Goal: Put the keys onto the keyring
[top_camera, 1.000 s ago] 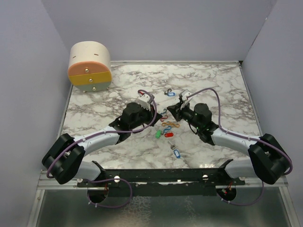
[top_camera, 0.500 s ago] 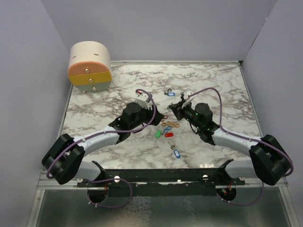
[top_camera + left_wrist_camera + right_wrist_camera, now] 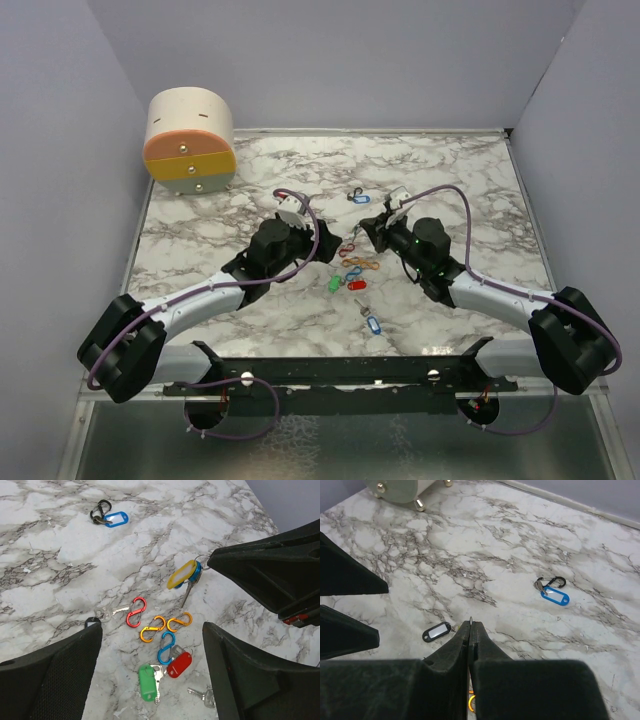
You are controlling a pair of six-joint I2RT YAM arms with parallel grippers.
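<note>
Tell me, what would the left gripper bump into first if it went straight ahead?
Most likely the yellow-tagged key, hanging from the right gripper ahead of the left gripper's open fingers. The right gripper is close beside it, and depth is hard to judge.

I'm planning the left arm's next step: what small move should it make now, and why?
Probably lower the open left hand onto the red-tagged key, which lies free beside the green-tagged key. The right hand is shut on the keyring, the yellow-tagged key apparently already on it, so fetching another key seems next.
</note>
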